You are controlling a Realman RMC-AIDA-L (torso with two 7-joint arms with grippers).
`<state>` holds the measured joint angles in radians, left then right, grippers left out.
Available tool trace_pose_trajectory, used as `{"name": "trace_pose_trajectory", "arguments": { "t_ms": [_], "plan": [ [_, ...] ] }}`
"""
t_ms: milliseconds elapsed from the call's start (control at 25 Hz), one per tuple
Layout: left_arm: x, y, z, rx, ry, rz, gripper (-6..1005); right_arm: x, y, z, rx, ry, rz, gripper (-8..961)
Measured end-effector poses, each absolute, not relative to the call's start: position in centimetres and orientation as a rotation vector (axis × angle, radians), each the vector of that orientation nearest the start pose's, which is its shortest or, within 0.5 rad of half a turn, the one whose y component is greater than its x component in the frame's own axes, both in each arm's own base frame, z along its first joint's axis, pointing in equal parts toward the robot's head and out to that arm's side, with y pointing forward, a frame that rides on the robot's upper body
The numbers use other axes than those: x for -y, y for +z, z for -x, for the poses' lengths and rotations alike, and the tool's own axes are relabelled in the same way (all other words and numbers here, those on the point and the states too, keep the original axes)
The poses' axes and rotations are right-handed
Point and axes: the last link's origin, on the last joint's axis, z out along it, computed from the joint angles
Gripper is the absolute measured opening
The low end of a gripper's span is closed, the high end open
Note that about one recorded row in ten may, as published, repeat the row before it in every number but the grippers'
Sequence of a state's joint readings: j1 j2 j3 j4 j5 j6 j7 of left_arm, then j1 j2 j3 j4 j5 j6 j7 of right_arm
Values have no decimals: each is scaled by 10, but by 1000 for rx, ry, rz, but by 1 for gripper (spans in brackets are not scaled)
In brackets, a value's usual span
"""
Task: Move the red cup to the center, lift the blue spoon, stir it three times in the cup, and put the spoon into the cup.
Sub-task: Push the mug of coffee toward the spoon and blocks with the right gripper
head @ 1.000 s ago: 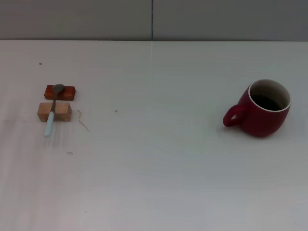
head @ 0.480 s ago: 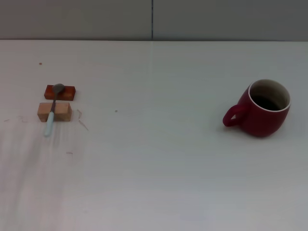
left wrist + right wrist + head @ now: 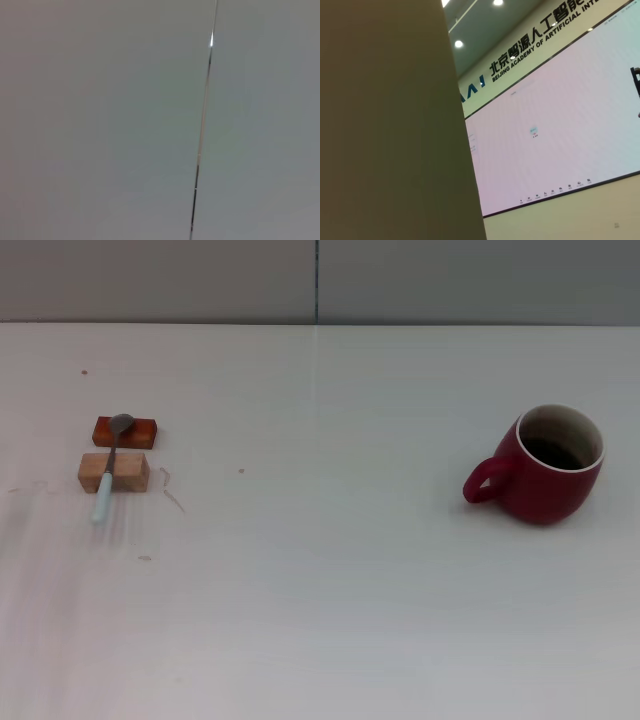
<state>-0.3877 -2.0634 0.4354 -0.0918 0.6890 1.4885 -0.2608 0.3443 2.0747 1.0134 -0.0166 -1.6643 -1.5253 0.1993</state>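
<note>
The red cup [image 3: 548, 465] stands upright on the white table at the right in the head view, its handle toward the left, dark inside. The blue spoon [image 3: 108, 473] lies at the left, its grey bowl on a reddish-brown block [image 3: 125, 431] and its pale blue handle across a tan wooden block [image 3: 114, 471], the handle tip sticking out above the table. Neither gripper shows in any view. The wrist views show only a grey wall panel and a room wall with a screen.
The white table [image 3: 320, 570] runs across the head view, with a grey wall panel [image 3: 320, 280] behind its far edge. A few small marks lie on the table near the blocks.
</note>
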Motion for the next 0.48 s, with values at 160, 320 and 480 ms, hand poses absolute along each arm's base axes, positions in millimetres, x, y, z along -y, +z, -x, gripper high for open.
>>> {"name": "trace_pose_trajectory", "arguments": {
  "t_ms": [160,320,480],
  "plan": [
    [-301,59,371,539,-776,1200,815,-222,106,-421,-526,630,680,676],
    [-306,61,368,529,-780,1204,815,-219,102,-426,-560,615,685,676],
    [-309,64,367,513,-780,1208,815,-231,88,-430,-590,520,876,497]
  ]
}}
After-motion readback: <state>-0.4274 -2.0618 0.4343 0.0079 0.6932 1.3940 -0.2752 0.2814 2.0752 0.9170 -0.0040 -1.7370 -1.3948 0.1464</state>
